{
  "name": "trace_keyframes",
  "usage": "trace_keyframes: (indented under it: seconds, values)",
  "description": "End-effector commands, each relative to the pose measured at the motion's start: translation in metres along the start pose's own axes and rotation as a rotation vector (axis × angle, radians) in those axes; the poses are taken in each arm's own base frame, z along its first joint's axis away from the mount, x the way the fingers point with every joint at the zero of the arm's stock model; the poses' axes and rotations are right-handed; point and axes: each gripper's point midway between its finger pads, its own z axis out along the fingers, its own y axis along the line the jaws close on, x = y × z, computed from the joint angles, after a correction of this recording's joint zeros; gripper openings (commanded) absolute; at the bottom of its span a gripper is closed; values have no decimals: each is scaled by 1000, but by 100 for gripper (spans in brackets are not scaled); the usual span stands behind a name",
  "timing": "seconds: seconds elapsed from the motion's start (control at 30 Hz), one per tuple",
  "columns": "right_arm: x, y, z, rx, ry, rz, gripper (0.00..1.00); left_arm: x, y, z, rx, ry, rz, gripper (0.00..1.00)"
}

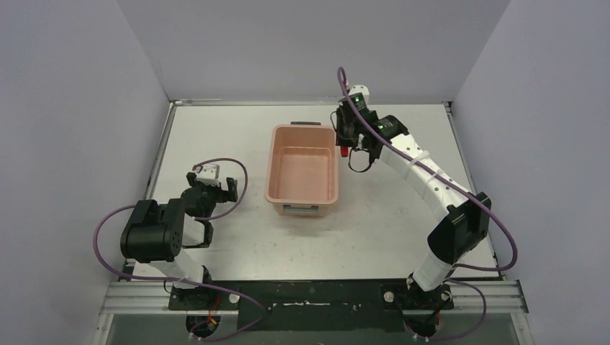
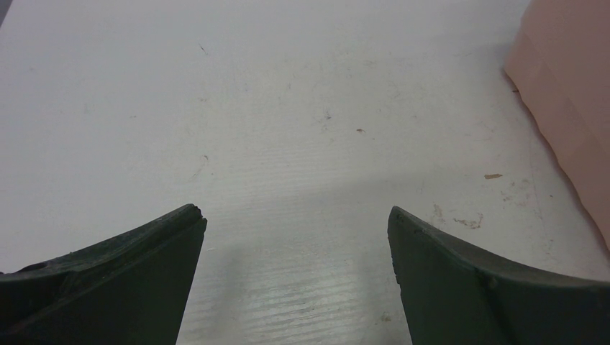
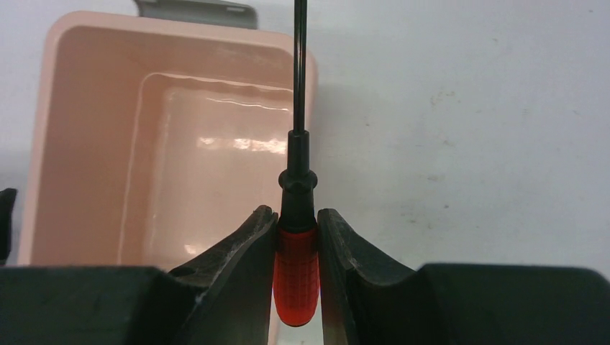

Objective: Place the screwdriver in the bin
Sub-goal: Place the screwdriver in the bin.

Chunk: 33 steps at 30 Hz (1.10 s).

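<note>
One screwdriver (image 3: 296, 267), one bin (image 3: 93, 158)

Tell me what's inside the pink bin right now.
Nothing: the bin shows only its bare floor in the top view. The screwdriver is not in it, clamped in the right gripper, whose fingers cover part of it in the wrist view.

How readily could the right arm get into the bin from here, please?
Probably yes: the right tool, shut on the screwdriver, hangs close beside the bin, near its rim, and the bin's top is open.
</note>
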Motion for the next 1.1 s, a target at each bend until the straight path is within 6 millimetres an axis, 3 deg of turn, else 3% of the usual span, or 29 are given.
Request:
trace_keyframes:
  seconds: [0.0, 0.17, 0.27, 0.43, 0.9, 1.07]
  values:
    - [-19, 47, -8, -58, -77, 39, 22, -19, 0, 5, 7, -64, 15, 97]
    - [-15, 89, -5, -139, -77, 44, 19, -19, 0, 5, 6, -63, 14, 97]
    - [-11, 103, -2, -166, -75, 39, 19, -19, 0, 5, 6, -63, 14, 97]
    - [3, 112, 10, -180, -38, 54, 19, -18, 0, 4, 5, -63, 14, 97]
    - [75, 122, 74, -160, 148, 15, 19, -18, 0, 5, 6, -62, 14, 97]
    - [98, 122, 88, -145, 199, 3, 20, -19, 0, 5, 6, -63, 14, 97]
